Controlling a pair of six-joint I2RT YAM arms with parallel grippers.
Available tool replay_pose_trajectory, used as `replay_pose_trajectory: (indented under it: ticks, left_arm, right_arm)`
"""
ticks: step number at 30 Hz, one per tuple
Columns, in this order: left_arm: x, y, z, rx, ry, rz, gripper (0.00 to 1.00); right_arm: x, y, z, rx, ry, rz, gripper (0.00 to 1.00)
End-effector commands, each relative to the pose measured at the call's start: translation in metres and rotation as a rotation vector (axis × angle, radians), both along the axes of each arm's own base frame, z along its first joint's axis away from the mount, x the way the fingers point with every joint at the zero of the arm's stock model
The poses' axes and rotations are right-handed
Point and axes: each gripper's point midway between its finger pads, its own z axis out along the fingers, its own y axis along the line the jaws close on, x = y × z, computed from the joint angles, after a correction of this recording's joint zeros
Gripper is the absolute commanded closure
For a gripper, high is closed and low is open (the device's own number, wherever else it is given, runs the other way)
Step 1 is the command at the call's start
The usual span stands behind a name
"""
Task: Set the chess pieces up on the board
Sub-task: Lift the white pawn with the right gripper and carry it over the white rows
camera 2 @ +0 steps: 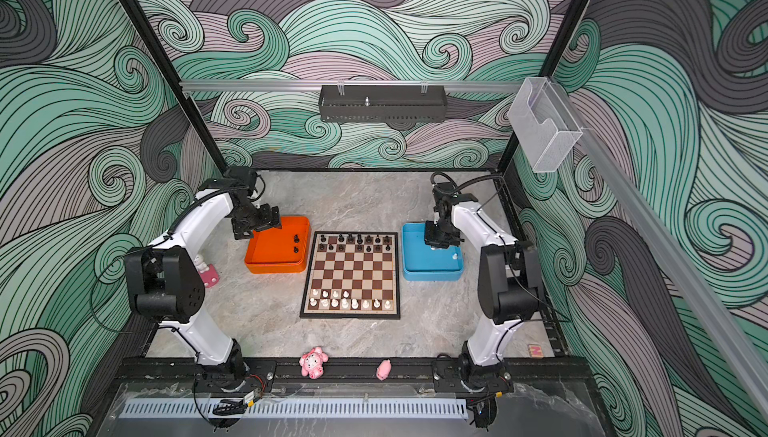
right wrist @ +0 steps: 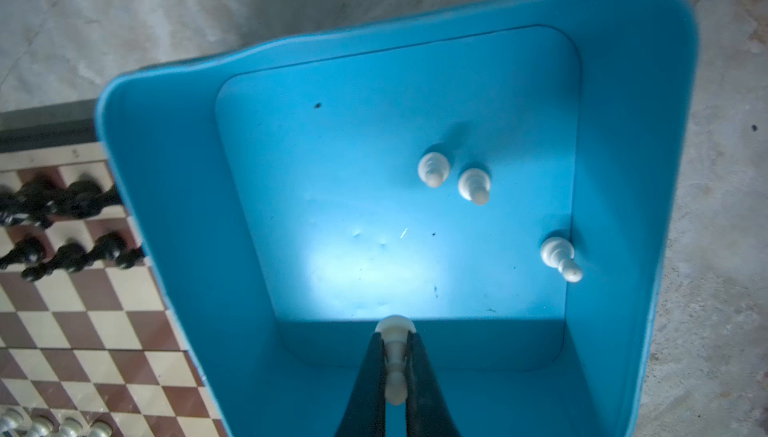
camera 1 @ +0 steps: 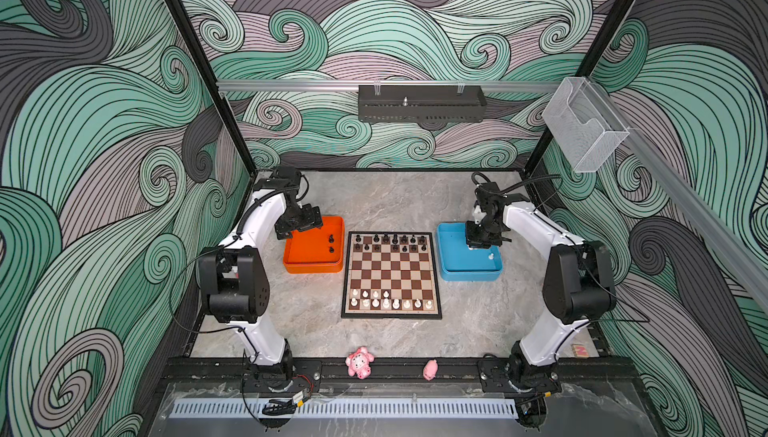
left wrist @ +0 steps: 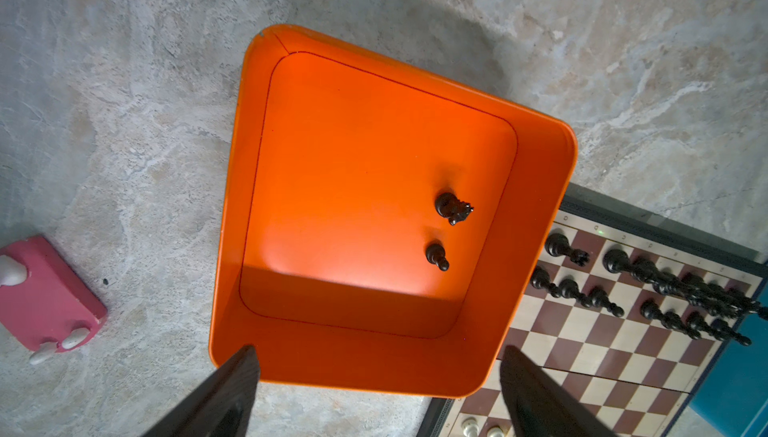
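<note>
**Right gripper (right wrist: pixel 395 336) clamping a white piece (right wrist: pixel 395 324) over blue tray (right wrist: pixel 174 214)**

Board (camera 1: pixel 390 272) is lying between orange tray (camera 1: pixel 307 266) and blue tray, with black chess pieces (camera 1: pixel 395 240) on the far rows and white chess pieces (camera 1: pixel 386 302) on the near rows. Left gripper (left wrist: pixel 378 362) is hovering over orange tray, jaws wide apart. Two black leftovers (left wrist: pixel 453 208) are sitting in orange, three white leftovers (right wrist: pixel 433 169) in blue.

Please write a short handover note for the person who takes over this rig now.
Left gripper: open, over the orange tray, holding nothing.
Right gripper: shut on a white piece, over the blue tray.
Done: black chessmen fill most of the far rows of the board, and white chessmen most of its near rows.
To do: two black pieces in the orange tray, three white pieces in the blue tray, plus the held one.
</note>
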Motion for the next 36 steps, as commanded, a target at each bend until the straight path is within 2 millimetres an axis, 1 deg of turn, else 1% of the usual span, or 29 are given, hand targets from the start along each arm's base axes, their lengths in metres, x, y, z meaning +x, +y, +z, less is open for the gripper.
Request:
replay_pose_trajectory:
  ticks: [1,4,7,12,15,21,28,36]
  left_arm:
    - [0.003,0.002,0.008,0.0,-0.018,0.015,0.07]
    - [0.004,0.003,0.01,0.003,-0.02,0.015,0.07]
    - [0.004,0.003,0.012,0.005,-0.022,0.016,0.07]
    - [0.002,0.003,0.012,0.005,-0.019,0.016,0.07]
    - [0.002,0.002,0.012,0.002,-0.017,0.014,0.07]
    - [0.0,0.002,0.013,0.0,-0.018,0.012,0.07]
    - [-0.001,0.001,0.011,-0.007,-0.015,0.005,0.07]
    - [-0.002,0.001,0.01,-0.004,-0.009,0.003,0.07]
  right_arm:
    - [-0.025,0.026,0.007,-0.016,0.025,0.092,0.93]
    - [-0.042,0.056,0.009,-0.011,0.028,0.167,0.93]
    - [-0.06,0.081,0.007,-0.011,0.035,0.231,0.93]
    - [-0.088,0.109,-0.001,-0.017,0.059,0.311,0.93]
    - [-0.099,0.117,-0.007,-0.025,0.073,0.338,0.93]
    - [-0.114,0.124,-0.018,-0.041,0.096,0.366,0.93]
    - [-0.117,0.128,-0.03,-0.045,0.121,0.365,0.93]
    - [-0.117,0.135,-0.034,-0.037,0.13,0.373,0.93]
